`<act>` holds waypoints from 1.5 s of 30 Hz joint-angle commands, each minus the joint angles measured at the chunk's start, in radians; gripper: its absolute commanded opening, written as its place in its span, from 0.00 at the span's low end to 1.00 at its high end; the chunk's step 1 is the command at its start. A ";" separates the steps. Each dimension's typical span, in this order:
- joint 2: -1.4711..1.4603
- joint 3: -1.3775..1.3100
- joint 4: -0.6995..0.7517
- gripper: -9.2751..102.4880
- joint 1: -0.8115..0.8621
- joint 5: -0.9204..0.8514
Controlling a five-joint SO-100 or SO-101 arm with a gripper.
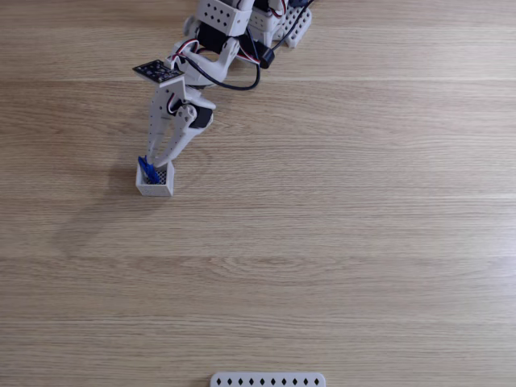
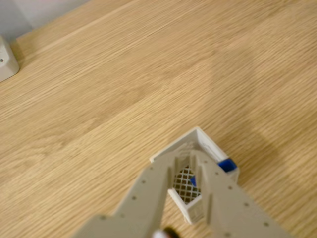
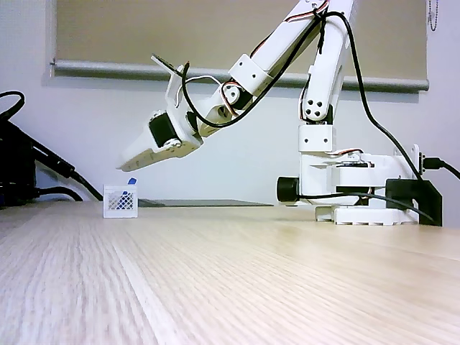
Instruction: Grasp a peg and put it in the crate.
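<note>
So, here's what you've got on screen, using the crate as the landmark:

Crate: the crate (image 1: 155,184) sits on the wooden table (image 1: 339,242), a small white box with a mesh floor; in the wrist view (image 2: 208,146) your fingers cover much of its opening.

Peg: the peg (image 1: 148,170) is inside the crate, leaning against one wall with one end poking above the rim. From the side you get a tiny blue tip (image 3: 131,182) over the crate's top edge (image 3: 120,202) and more of the peg through the mesh wall.

Peg axis: tilted, long axis running from the crate floor up to the rim; in the overhead-ish fixed view the raised end points up-left.

Hidden bits: in the wrist view you only see two blue scraps of the peg (image 2: 226,164), the rest is behind the fingers (image 2: 225,198) and the crate wall.

Gripper: the gripper (image 1: 158,161) hangs just above the crate, jaws parted a bit, nothing held between them, and clear of the peg as seen from the side (image 3: 126,166).

White strip: a strip with diamond holes (image 1: 268,380) lies far from the crate, cut off by the bottom edge of the frame.
</note>
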 commanded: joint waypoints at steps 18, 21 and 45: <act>0.707 -0.057 0.683 0.08 -0.390 1.494; 0.819 -0.051 0.792 0.08 -0.417 1.647; 1.506 0.433 1.172 0.08 -0.488 1.626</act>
